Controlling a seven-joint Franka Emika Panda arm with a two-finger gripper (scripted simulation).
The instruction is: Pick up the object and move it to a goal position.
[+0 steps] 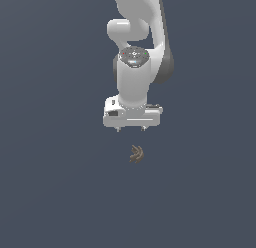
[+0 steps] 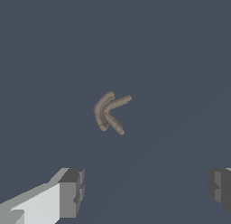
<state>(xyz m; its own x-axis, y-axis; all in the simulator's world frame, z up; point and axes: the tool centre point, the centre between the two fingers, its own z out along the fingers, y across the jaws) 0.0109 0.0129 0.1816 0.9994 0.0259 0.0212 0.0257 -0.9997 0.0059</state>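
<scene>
1. The gripper (image 1: 131, 128) hangs above the flat grey floor (image 1: 50, 192), its 2 fingers (image 2: 72, 191) spread wide apart and holding nothing.
2. The object (image 1: 136, 154), a small brown curved, ridged piece, lies on the floor below the gripper, not touching it.
3. In the wrist view the object (image 2: 109, 112) lies clear of both fingers.

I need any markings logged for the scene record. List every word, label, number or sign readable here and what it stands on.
None can be read.
Arm: small red and dark marks on the round joint cap, too blurred to read.
Gripper: a dark patch on its body, no legible text.
Object: ridges and tan streaks only, no writing.
</scene>
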